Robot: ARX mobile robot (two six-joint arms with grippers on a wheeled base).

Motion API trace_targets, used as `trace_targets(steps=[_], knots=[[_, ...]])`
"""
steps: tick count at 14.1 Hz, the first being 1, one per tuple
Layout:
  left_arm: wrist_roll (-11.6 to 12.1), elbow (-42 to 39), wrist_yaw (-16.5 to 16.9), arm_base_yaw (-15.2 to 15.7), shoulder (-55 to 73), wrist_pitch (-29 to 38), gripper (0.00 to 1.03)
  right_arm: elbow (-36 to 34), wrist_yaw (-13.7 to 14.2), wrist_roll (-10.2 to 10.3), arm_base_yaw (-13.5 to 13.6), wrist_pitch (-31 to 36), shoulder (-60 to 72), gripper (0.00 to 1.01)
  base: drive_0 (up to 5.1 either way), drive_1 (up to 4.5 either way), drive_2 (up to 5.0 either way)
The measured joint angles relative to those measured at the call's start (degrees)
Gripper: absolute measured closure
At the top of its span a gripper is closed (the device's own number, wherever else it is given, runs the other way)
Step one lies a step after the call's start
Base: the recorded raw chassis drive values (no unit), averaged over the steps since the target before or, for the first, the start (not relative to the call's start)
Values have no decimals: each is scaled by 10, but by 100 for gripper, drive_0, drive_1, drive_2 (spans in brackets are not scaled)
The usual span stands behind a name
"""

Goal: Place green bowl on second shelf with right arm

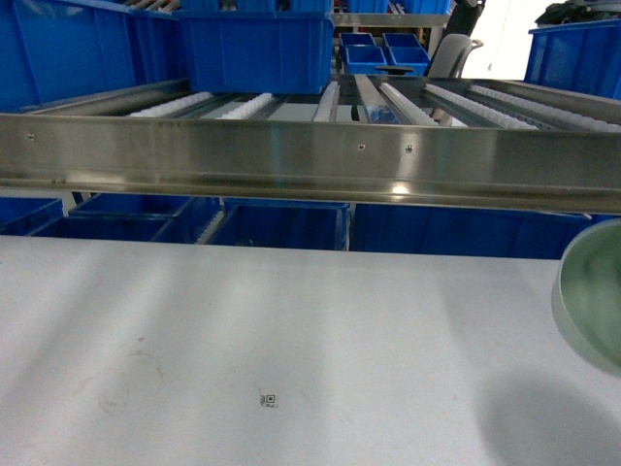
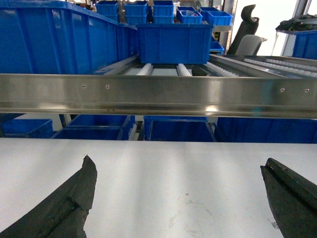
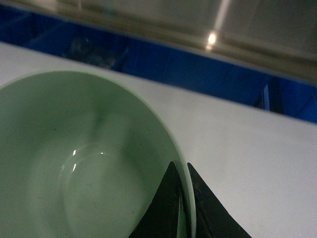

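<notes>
My right gripper (image 3: 184,198) pinches the green bowl's (image 3: 84,163) rim, held above the white table (image 1: 243,330) | below the second shelf (image 1: 310,160) front rail | left gripper (image 2: 178,198) spread wide, empty.

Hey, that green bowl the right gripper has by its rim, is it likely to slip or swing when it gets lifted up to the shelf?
The green bowl looks rigid and glossy, so the right gripper, pinching only its thin rim, may let it slide. Held at one edge, it would probably tilt or pivot if jolted. It seems empty and small, so likely light. On the second shelf its round base might creep on the rollers.
</notes>
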Motion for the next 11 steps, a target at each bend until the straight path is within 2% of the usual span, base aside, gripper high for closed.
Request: trace_targets(steps=[6,8,11], knots=[[0,0,0,0,0,0,5,-3,5,27,24,-15,-91,99,0,0,0],[0,0,0,0,0,0,5,-6,7,42,31,-24,-138,99,0,0,0],[0,0,0,0,0,0,5,-19,15,75,34,-60,-266,99,0,0,0]])
